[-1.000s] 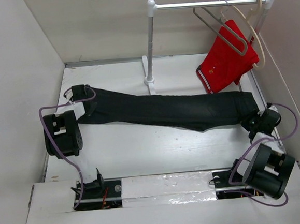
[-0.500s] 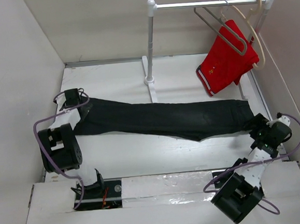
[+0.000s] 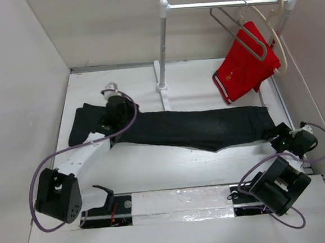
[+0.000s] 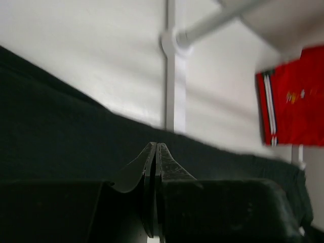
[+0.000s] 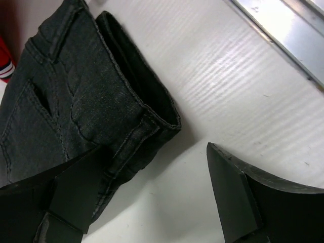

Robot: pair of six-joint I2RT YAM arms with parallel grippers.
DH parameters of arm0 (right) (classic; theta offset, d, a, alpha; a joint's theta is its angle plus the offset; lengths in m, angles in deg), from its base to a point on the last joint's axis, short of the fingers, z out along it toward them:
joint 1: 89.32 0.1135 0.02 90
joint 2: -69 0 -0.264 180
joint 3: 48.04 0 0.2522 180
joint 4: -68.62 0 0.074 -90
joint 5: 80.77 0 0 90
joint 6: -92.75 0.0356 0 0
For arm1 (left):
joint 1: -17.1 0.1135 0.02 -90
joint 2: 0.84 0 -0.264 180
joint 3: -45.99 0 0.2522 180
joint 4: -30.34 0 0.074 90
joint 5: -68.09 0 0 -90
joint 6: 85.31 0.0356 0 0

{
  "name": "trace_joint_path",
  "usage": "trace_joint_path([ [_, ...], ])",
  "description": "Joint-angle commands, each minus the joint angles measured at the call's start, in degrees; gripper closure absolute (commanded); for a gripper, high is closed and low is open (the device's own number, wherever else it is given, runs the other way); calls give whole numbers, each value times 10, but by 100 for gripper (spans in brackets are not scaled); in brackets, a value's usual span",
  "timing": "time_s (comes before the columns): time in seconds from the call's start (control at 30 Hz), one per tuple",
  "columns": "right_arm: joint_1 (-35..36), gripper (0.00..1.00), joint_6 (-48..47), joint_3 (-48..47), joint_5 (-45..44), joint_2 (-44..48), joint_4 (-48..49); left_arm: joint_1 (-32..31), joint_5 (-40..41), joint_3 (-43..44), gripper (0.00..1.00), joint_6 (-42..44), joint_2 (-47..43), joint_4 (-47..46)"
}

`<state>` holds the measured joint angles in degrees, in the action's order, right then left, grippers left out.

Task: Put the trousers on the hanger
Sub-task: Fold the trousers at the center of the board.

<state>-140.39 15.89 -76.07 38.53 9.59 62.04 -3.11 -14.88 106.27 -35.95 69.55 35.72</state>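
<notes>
Just beside the trousers (image 5: 66, 101), right jaws wide apart.

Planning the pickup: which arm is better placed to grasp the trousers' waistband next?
Right. The right gripper is open at the waistband of the trousers, nearer the hanger. The left gripper is shut over the legs, farther away.

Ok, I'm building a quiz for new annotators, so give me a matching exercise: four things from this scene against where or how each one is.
Things:
1 trousers
2 grey hanger
3 red shorts
4 right pincer

States:
A bare, hanging on the rail
B open, beside the waistband
C lying across the table
D hanging on the cream hanger

Pairs: 1-C, 2-A, 3-D, 4-B.
</notes>
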Motion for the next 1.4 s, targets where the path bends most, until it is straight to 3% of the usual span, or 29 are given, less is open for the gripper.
trace_joint_path([
  [0.0, 35, 16, 29, 11, 1, -10, 70, -74, 22, -25, 100, -15, 14, -57],
  [0.03, 45, 18, 46, 11, -3, -22, 79, -121, 34, -21, 100, -10, 29, -60],
  [0.13, 65, 45, 78, 20, -6, -39, 149, -197, 89, -14, 100, 2, 59, -66],
  [0.23, 78, 77, 83, 25, -2, -37, 174, -224, 120, -19, 100, 7, 77, -66],
  [0.27, 78, 91, 79, 21, -2, -19, 170, -229, 127, -23, 100, 16, 80, -75],
  [0.33, 78, 100, 56, 18, -6, 17, 137, -236, 141, -30, 100, 20, 87, -77],
  [0.5, 86, 100, 27, -12, -7, 256, -15, -261, 160, -48, 100, 36, 100, -99],
  [0.6, 114, 100, 7, -49, 6, 326, -107, -282, 174, -44, 100, 41, 131, -100],
  [0.8, 185, 100, -38, -148, 84, 310, -163, -326, 167, -53, 100, 17, 191, -124],
  [1.03, 364, 100, -32, -250, 21, 300, -174, -382, 189, -49, 100, -6, 233, -130],
  [1.37, 459, 100, 6, -396, -18, 275, -161, -398, 164, -50, 100, -18, 302, -167],
])
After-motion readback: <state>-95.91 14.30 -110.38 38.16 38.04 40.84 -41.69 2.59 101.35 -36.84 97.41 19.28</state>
